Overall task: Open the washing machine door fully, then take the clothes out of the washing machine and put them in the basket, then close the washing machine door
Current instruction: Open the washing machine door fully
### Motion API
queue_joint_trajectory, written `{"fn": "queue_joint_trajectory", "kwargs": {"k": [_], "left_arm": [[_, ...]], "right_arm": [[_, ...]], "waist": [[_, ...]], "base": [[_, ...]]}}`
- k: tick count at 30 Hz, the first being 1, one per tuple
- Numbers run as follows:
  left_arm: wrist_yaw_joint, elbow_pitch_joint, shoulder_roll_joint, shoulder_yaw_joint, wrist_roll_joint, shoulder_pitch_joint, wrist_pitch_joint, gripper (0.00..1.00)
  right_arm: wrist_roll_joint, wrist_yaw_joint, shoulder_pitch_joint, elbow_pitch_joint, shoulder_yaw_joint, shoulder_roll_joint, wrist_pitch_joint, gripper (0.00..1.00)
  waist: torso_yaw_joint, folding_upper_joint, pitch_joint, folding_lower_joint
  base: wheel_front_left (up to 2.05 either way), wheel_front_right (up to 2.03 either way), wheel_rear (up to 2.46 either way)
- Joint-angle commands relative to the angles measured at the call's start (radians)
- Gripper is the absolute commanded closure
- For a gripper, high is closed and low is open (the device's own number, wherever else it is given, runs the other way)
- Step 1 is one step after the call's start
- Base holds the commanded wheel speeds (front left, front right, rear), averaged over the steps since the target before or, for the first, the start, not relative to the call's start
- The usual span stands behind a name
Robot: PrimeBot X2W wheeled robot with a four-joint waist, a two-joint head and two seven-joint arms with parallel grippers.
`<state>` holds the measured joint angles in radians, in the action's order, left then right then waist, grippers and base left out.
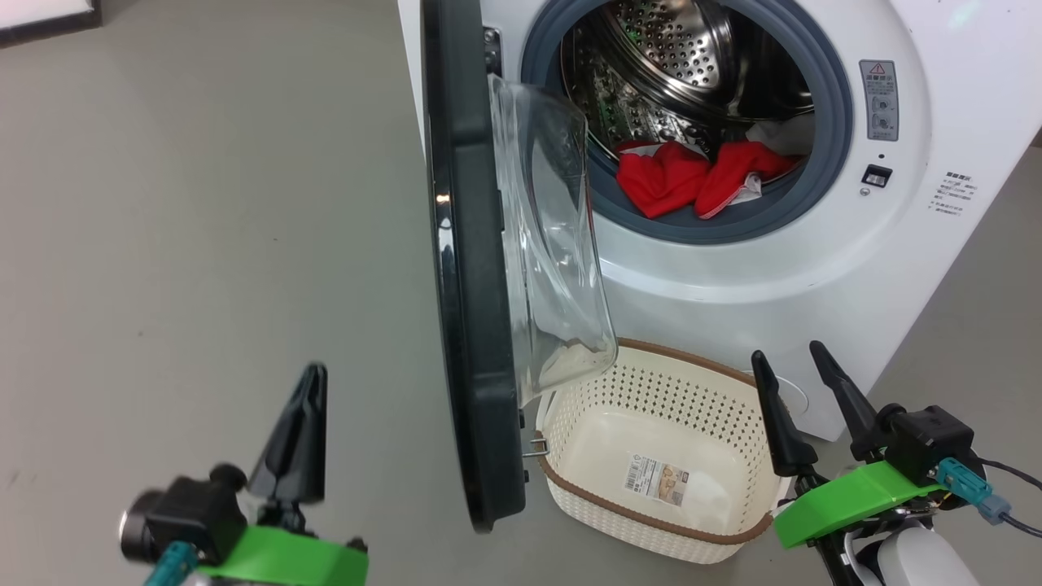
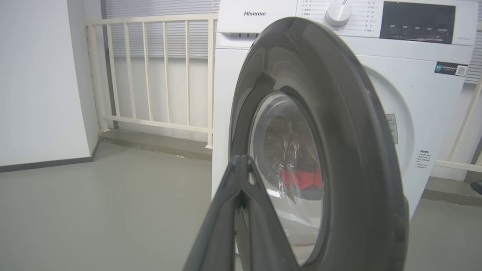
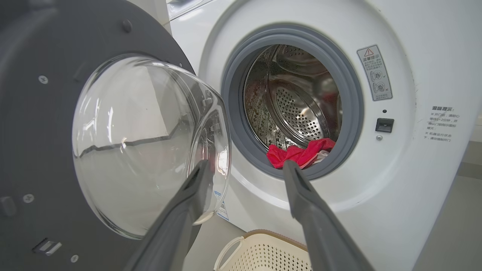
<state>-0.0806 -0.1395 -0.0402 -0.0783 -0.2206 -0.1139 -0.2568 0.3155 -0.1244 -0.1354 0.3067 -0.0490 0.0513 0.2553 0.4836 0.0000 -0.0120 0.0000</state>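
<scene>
Clothes (image 1: 700,175), red with bits of white, lie heaped at the front lower edge of the drum (image 1: 676,49), spilling onto the grey gasket (image 1: 733,228) of the washing machine (image 1: 814,268). The washing machine door (image 1: 468,285) stands swung out at the left of the opening, edge-on in the head view. Its clear glass bowl (image 1: 553,244) bulges towards the machine, with its lower edge over the left rim of the basket (image 1: 676,391). That basket sits on the floor (image 1: 203,203) just in front of the machine, below the opening, with a paper label (image 1: 659,480) in its bottom.

Left gripper (image 1: 316,376) hangs low on the outer side of the door, well apart from the clothes, with the door between them. Its two dark fingers are pressed together tip to tip and hold nothing. In the left wrist view they point at the door's outer face (the red fabric shows through the window just past their tip); whether they touch the black rim cannot be told.

Right gripper (image 1: 788,353) is beside the basket's right rim, below and to the right of the clothes, its fingers spread wide with nothing between them. In the right wrist view they point at the opening, and the red heap lies beyond the right finger's tip, some way ahead
</scene>
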Motion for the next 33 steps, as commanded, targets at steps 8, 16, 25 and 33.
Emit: {"fn": "queue_joint_trajectory", "kwargs": {"k": [8, 16, 25, 33], "left_arm": [[-0.015, 0.194, -0.010, 0.023, -0.005, -0.133, -0.005, 1.00], [-0.025, 0.308, -0.010, -0.057, -0.043, -0.209, -0.004, 1.00], [-0.042, 0.276, -0.014, -0.220, -0.064, -0.252, 0.070, 1.00], [-0.047, 0.181, -0.017, -0.315, -0.141, -0.221, 0.173, 1.00]], "right_arm": [[0.011, -0.006, -0.020, -0.016, -0.040, -0.001, 0.006, 0.00], [0.015, -0.006, -0.022, -0.010, -0.050, -0.001, 0.006, 0.00], [0.022, -0.006, -0.026, -0.006, -0.060, -0.001, 0.006, 0.00], [0.022, -0.006, -0.021, -0.006, -0.039, -0.001, 0.006, 0.00]], "waist": [[-0.015, 0.0000, 0.000, 0.0000], [-0.035, 0.0000, 0.001, 0.0000], [-0.058, 0.0000, 0.004, 0.0000], [-0.061, 0.0000, 0.002, 0.0000]], "base": [[0.00, 0.00, 0.00], [0.00, 0.00, 0.00], [0.00, 0.00, 0.00], [0.00, 0.00, 0.00]]}}
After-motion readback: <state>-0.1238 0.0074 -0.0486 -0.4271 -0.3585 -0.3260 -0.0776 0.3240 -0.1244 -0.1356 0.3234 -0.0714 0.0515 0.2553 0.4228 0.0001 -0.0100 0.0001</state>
